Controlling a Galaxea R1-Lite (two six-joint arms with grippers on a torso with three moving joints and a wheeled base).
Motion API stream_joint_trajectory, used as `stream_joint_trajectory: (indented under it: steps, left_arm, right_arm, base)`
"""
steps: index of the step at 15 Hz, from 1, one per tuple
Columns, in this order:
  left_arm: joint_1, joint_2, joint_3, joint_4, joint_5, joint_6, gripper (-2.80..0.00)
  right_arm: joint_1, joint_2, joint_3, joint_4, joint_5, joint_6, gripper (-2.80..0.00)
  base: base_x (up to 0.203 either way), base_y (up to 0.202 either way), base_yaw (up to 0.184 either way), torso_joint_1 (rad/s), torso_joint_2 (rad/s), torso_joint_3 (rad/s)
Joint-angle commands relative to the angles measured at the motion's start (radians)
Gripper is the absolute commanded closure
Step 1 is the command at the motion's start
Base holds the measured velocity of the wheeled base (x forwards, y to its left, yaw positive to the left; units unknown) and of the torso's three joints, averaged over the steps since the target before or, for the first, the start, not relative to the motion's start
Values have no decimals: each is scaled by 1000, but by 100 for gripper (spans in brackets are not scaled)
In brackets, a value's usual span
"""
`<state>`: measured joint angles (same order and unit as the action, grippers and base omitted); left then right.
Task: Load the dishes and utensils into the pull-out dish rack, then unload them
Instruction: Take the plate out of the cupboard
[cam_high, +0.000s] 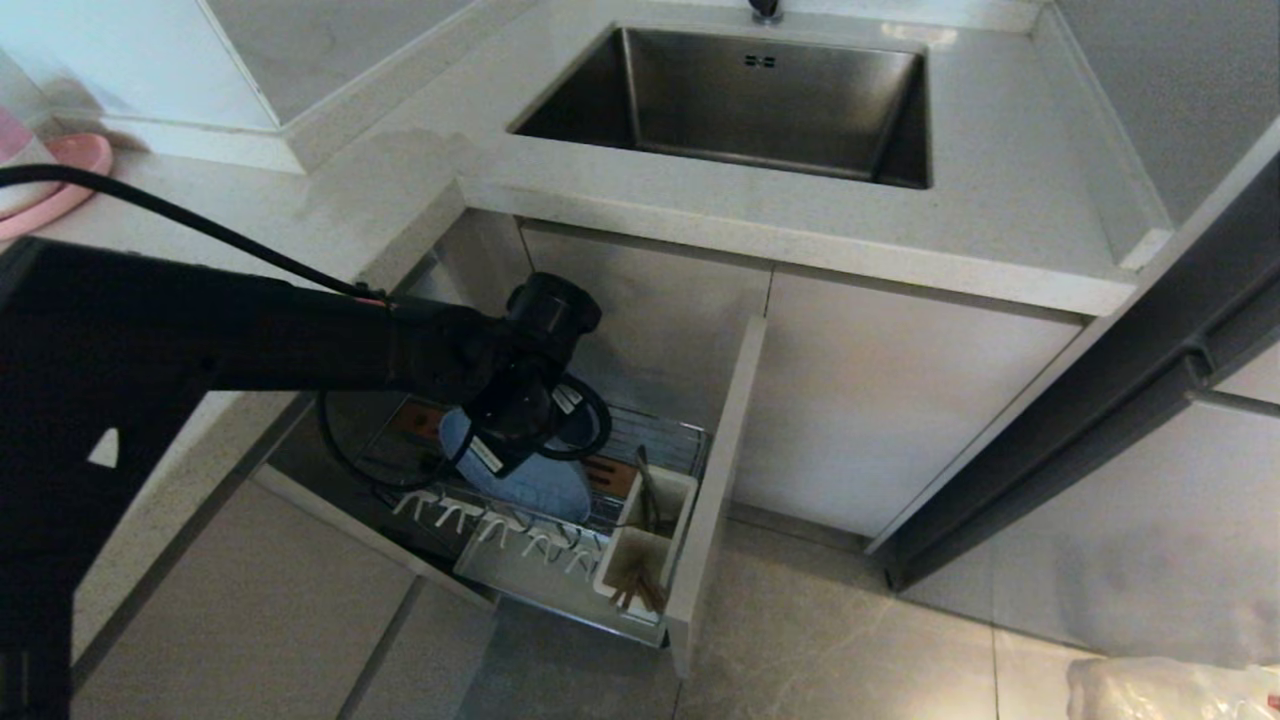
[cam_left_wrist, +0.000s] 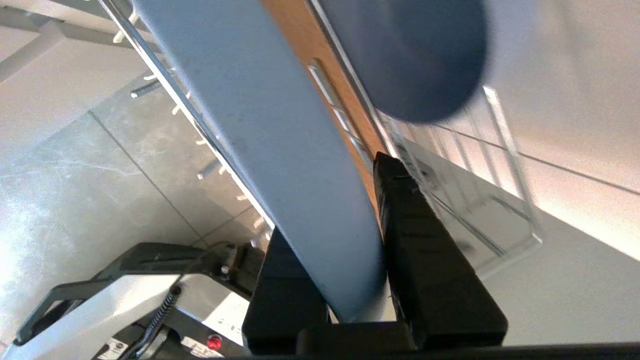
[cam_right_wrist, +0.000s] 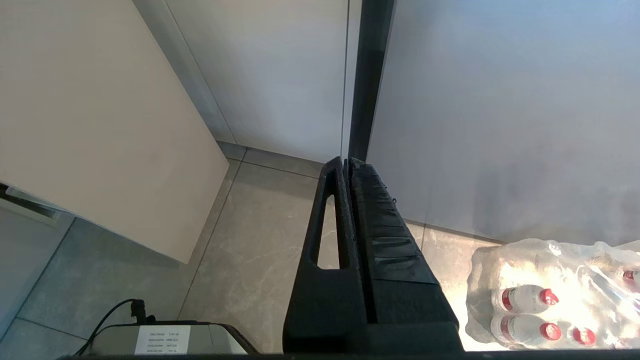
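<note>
I see the pull-out dish rack (cam_high: 660, 440) holding the pale-blue plate (cam_high: 540, 490) upright; its white utensil cup (cam_high: 640, 560) holds chopsticks (cam_high: 640, 592). My left gripper (cam_left_wrist: 350, 240) pinches the plate's rim; right gripper (cam_right_wrist: 347, 165) is closed, empty.

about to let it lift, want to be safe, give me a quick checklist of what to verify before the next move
1. Left tool shut on the pale-blue plate, rim between its fingers: ok.
2. Plate standing on edge in the pull-out dish rack, against the wooden bar: ok.
3. Pale-blue bowl sits close behind the plate; whether it touches: cannot tell.
4. Chopsticks in the white utensil cup, apart from the plate: ok.
5. Right tool shut, empty, parked away from the rack: ok.
6. Grip depth enough for a lift: cannot tell.
</note>
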<state>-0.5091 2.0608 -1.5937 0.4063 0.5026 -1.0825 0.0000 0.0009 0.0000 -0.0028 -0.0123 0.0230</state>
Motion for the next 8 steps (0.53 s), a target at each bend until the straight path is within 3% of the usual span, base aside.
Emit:
stream_joint_trajectory:
  steps: [1, 8]
  left_arm:
    - [-10, -53, 4, 0, 4, -8, 0]
    - [-73, -231, 24, 7, 6, -7, 0]
  right_arm:
    - [0, 1, 0, 0, 0, 0, 0]
    - [0, -1, 0, 0, 0, 0, 0]
  base:
    - [0, 0, 0, 0, 0, 0]
    - [0, 0, 0, 0, 0, 0]
